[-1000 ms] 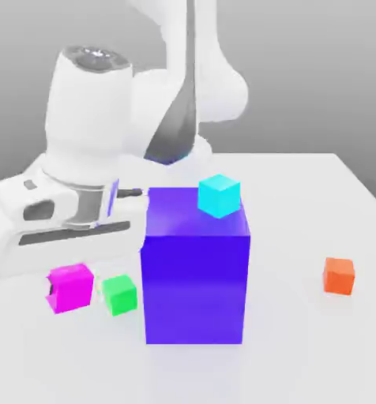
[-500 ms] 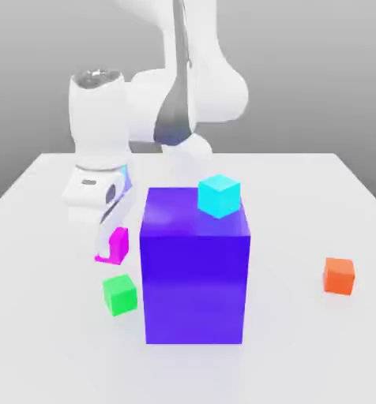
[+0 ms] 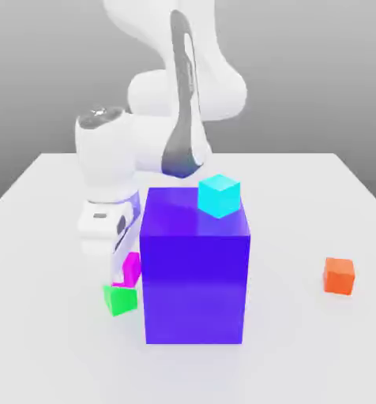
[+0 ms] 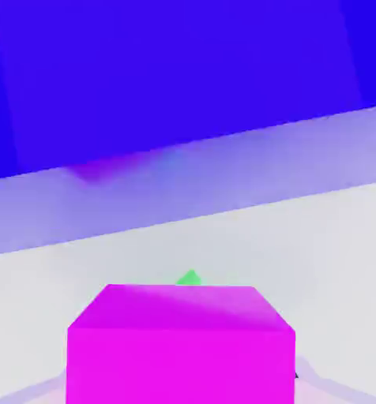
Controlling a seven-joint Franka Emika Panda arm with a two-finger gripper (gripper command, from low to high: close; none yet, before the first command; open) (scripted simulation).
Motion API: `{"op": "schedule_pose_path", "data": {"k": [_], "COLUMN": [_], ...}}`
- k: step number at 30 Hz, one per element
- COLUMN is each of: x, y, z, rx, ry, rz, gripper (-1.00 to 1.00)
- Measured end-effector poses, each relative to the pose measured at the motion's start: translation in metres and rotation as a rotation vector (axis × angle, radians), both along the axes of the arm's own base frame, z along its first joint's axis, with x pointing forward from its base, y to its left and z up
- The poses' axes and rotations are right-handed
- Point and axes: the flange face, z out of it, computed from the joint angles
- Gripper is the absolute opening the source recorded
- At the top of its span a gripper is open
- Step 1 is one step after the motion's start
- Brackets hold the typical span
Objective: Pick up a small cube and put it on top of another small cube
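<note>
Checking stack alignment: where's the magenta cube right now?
In the exterior view, the magenta cube is held in the end effector just above the green cube, close against the left face of the big blue block.

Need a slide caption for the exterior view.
Claw carries magenta cube just above green cube, beside big blue block topped by cyan cube.
</note>
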Motion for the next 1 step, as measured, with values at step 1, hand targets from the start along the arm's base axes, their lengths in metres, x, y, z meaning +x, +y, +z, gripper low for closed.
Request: {"op": "schedule_pose_path", "data": {"k": [1], "x": [-0.0002], "y": [-0.0004], "z": [0.0000], "rx": [0.000], "ry": [0.000], "rz": [-0.001], "gripper": [1.00]}}
